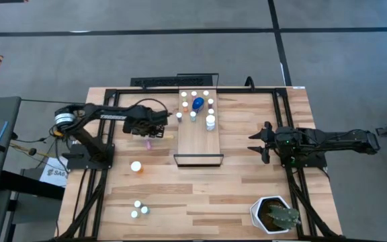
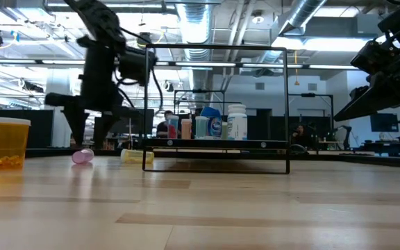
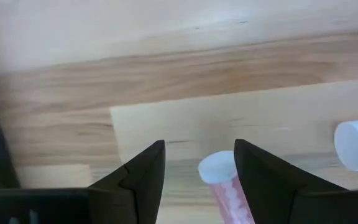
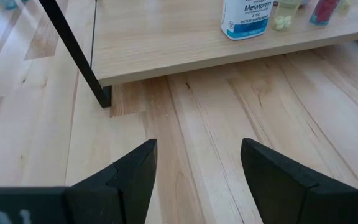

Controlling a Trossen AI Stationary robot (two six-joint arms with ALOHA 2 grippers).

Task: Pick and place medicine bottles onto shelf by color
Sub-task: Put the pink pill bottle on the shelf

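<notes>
A pink medicine bottle [image 1: 150,143] with a white cap lies on its side on the table [image 2: 82,156], left of the shelf [image 1: 199,144]. My left gripper [image 3: 199,149] hangs just above it, pointing down and open. In the left wrist view the bottle [image 3: 219,177] shows between the two fingers, nearer one of them and clear of the other. Several bottles stand on the shelf's far half, a blue one [image 1: 198,103] among them. My right gripper [image 1: 256,143] waits open to the right of the shelf, with nothing between its fingers [image 4: 197,155].
A pale yellowish bottle [image 2: 136,156] lies close to the pink one, next to the shelf's left edge. An orange bottle [image 1: 136,166] stands nearer the front, and small bottles [image 1: 140,208] sit at the near left. A white pot with a plant [image 1: 274,215] stands at the near right.
</notes>
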